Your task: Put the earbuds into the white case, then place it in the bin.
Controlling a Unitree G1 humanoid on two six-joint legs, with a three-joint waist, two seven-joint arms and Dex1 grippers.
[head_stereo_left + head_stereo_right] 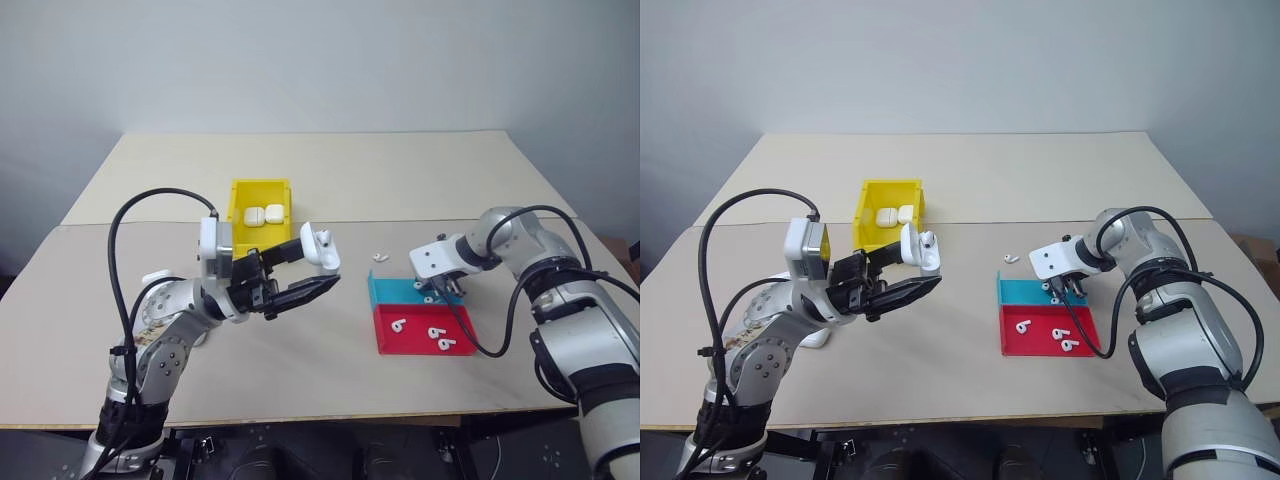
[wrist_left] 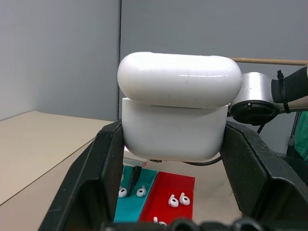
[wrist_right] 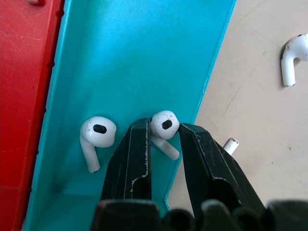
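Observation:
My left gripper point(image 1: 318, 266) is held above the table, shut on the white case point(image 1: 325, 258), which fills the space between its fingers point(image 2: 96, 173). The lid stands partly open. My right gripper point(image 3: 163, 129) points down into the cyan tray point(image 3: 134, 57), its tips closed against the sides of one of the earbuds point(image 3: 163, 122) near the tray's wall. A second earbud point(image 3: 97, 132) lies just beside it. The yellow bin point(image 1: 240, 195) stands behind the left gripper with two white cases point(image 1: 262, 215) inside.
A red tray point(image 1: 400, 345) adjoins the cyan one on the near side and holds three earbuds point(image 1: 435, 332). A loose earbud point(image 1: 380, 256) lies on the table beyond the cyan tray. The tan table point(image 1: 400, 175) stretches far back.

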